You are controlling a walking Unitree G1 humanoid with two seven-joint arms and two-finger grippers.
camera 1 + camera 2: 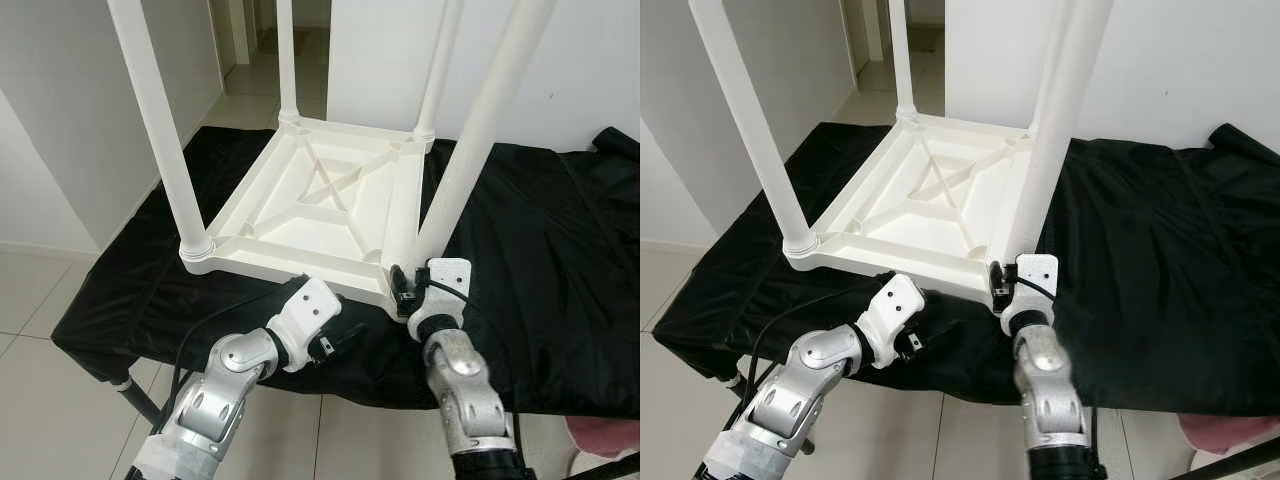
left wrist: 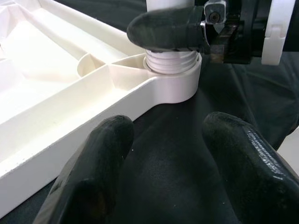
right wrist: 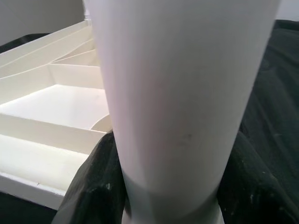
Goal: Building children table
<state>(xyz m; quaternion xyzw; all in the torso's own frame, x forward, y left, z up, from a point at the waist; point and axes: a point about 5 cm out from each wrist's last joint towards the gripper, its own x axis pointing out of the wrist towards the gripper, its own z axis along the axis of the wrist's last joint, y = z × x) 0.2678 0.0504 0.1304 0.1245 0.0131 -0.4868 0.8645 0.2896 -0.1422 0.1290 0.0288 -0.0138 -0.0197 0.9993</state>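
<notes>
Nearest the head camera: two silver arms reaching up from the near edge of the black-cloth-covered counter (image 1: 520, 250).

Right tool (image 1: 402, 288) sits at the near right corner of the white plastic children's table (image 1: 320, 205), black fingers (image 3: 93, 186) clamped on both sides of the near right white tube leg (image 1: 480, 130) just above its socket. Left tool (image 1: 345, 340) is just beside that same corner, over bare cloth near the counter's front edge, fingers (image 2: 93, 177) spread apart, gripping nothing.

The table lies upside down in the middle of the counter, ribbed underside up, four legs pointing straight up, long axes vertical. Near left leg (image 1: 160, 130) and two far legs stand in their corner sockets.

Room: wide open cloth to the right of the table, narrower strip to the left; the near table edge is close to the counter's front edge.

Left wrist view adds the threaded neck of the leg seated in the round corner socket (image 2: 175, 81), with a right finger wrapped over it. Right wrist view shows the leg tube close up between the finger pads, ribbed tray behind.
</notes>
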